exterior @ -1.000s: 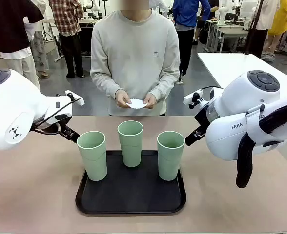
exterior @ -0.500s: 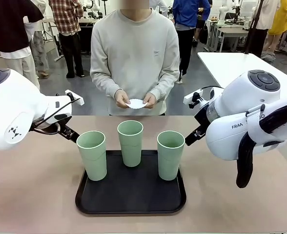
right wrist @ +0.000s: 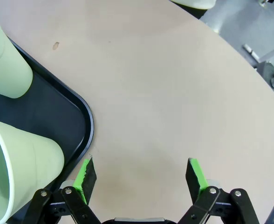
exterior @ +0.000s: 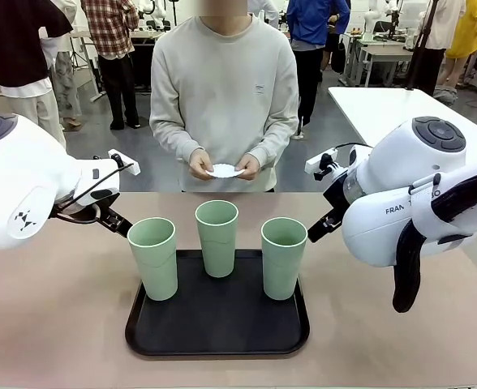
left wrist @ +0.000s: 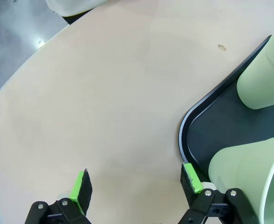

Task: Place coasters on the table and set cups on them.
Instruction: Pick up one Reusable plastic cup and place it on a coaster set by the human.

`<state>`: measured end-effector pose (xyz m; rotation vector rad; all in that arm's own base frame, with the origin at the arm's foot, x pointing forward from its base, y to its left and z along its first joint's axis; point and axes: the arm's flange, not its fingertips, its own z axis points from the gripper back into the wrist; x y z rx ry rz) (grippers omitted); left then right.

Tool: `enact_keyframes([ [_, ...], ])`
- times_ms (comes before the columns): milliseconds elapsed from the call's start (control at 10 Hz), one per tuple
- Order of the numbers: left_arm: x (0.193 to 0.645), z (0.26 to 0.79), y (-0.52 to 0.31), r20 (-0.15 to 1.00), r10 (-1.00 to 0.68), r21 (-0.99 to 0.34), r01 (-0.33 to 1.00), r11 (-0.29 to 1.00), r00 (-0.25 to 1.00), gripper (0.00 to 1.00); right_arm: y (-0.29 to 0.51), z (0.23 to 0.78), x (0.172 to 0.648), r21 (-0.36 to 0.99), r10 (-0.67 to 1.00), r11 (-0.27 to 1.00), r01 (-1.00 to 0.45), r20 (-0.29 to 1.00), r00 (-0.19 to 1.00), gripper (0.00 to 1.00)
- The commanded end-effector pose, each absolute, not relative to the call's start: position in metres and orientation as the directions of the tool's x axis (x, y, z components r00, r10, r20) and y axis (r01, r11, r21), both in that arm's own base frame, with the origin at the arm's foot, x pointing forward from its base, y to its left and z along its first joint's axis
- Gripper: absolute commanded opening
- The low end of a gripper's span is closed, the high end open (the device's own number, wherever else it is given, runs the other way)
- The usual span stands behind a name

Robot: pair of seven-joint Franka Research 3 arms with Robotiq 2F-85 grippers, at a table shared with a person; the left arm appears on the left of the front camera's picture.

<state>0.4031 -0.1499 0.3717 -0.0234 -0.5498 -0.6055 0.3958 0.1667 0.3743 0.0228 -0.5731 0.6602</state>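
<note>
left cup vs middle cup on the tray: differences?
The left cup stands at the tray's left rim, nearer the robot; middle cup stands farther back, toward the person. The left cup is beside the open left pincer; middle cup is farther off. Both upright, pale green, on the tray.

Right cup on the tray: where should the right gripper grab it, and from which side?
Probably the upper wall of the right cup, just under the rim, approached sideways from its outer right with the right gripper, now open. It's upright, handleless and wider on top; the middle cup stands to its left.
</note>
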Motion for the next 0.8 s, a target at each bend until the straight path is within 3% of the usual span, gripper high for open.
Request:
enact_keyframes([
  [0, 0.403, 0.372, -0.150, 0.497, -0.534, 0.137, 0.546, 0.826, 0.684, 1.00, 0.167, 0.374, 0.396, -0.157, 0.573, 0.795, -0.586, 0.510, 0.642, 1.00],
  [400, 0.403, 0.372, -0.150, 0.497, -0.534, 0.137, 0.546, 0.826, 0.684, 1.00, 0.167, 0.374, 0.396, -0.157, 0.573, 0.795, -0.585, 0.510, 0.642, 1.00],
  [500, 0.424, 0.377, -0.133, 0.447, -0.549, 0.218, 0.509, 0.833, 0.707, 1.00, 0.151, 0.380, 0.426, -0.090, 0.448, 0.885, -0.457, 0.438, 0.779, 1.00],
  [700, 0.393, 0.443, -0.131, 0.482, -0.615, 0.221, 0.593, 0.774, 0.624, 1.00, 0.152, 0.433, 0.395, -0.130, 0.496, 0.859, -0.496, 0.456, 0.739, 1.00],
])
